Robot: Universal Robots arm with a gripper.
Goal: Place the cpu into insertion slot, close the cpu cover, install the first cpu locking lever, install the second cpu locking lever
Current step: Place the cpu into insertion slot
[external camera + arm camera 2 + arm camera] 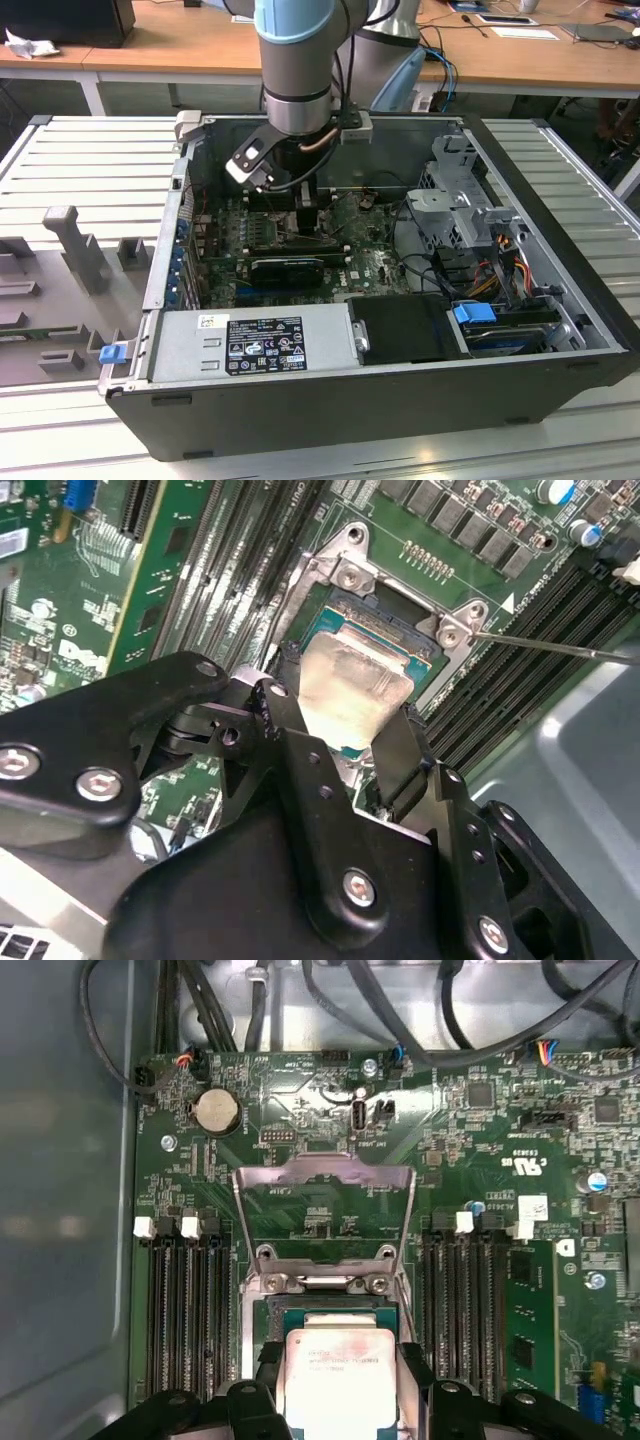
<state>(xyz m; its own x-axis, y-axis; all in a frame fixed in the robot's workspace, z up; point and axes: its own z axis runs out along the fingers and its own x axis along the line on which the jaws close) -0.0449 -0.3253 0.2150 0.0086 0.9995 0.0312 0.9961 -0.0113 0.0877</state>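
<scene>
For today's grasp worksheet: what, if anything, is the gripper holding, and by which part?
The gripper holds the cpu by two opposite side edges, over the slot.

Arm (295, 50) is pale blue with silver-grey joints, black cable (344, 70) alongside; chunky matte-black jaws, shiny silver screws (358, 887).

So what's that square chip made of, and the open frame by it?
The cpu top looks like metal: silvery-beige with a smudged sheen. The cpu cover looks like thin sheet metal, dull grey, probably steel.
</scene>
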